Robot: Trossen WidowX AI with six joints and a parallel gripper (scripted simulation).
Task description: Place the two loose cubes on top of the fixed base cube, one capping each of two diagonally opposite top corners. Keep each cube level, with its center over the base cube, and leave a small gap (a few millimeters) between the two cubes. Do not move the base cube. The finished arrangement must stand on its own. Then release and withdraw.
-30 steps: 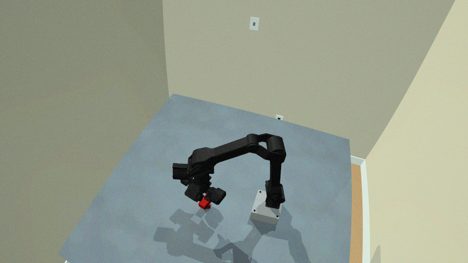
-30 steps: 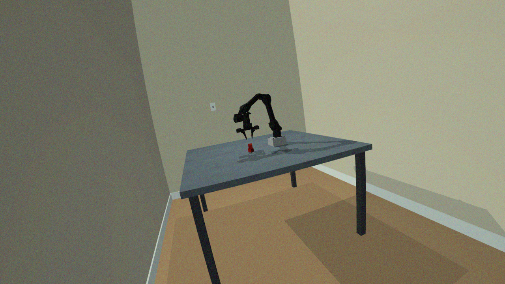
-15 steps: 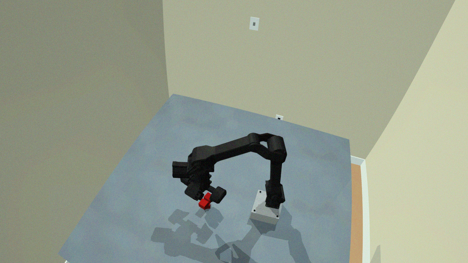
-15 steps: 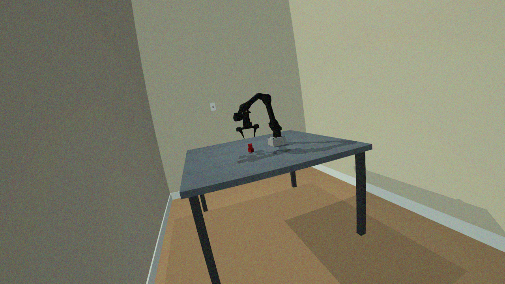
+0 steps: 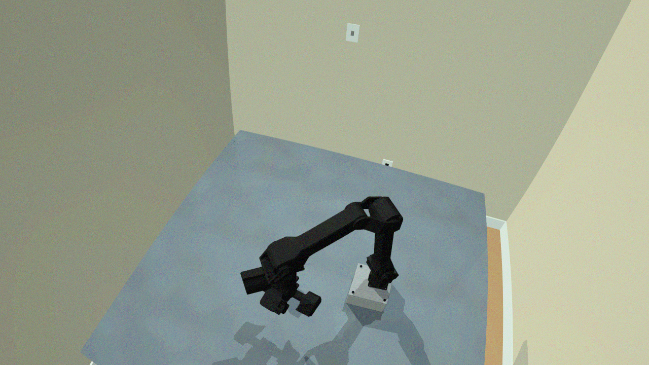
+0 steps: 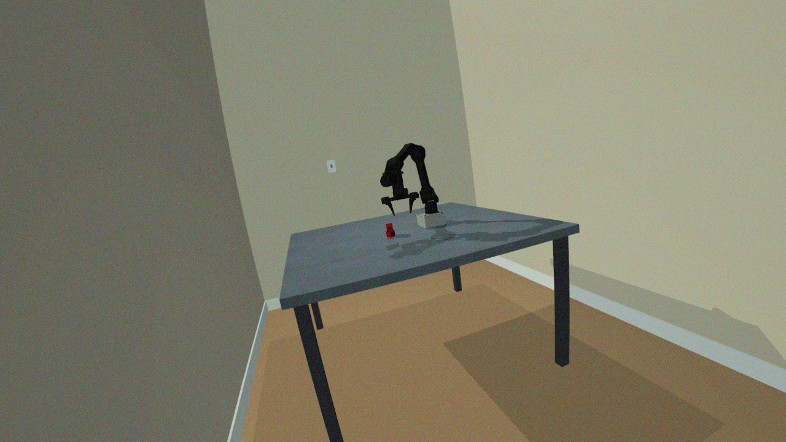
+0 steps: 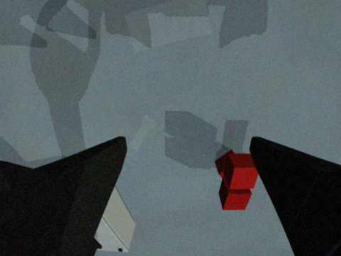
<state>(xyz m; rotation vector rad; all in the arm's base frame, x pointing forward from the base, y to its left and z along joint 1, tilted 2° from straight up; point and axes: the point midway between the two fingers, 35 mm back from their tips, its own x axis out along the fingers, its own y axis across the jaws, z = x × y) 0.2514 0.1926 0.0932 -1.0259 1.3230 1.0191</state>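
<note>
Starting low down in the exterior view: meets the red stack [image 6: 390, 230] first, standing on the table top, well in from every edge and corner. Shows in the wrist view as a lower base cube [image 7: 235, 198] with red cube faces [image 7: 241, 173] on top, shifted a little off the base's outline. Cannot tell whether two capping cubes sit there with a gap between them; too small and too alike in colour. Hidden under the arm in the top view.

Nearer the front, and higher: the gripper [image 6: 401, 212], spread almost to its full width, with nothing between the fingers. Hangs well above the table, fingertips pointing down, apart from the stack.

Key relation: lies off-centre in the wrist view, close to the right-hand finger and well away from the left, below the hand and toward the rear edge from it. Judged from that, release looks done and withdrawal is the step in hand; going straight up keeps clear of that near side.

Farther back, toward the rear edge: the pale mounting block [image 6: 430, 220] under the arm.
</note>
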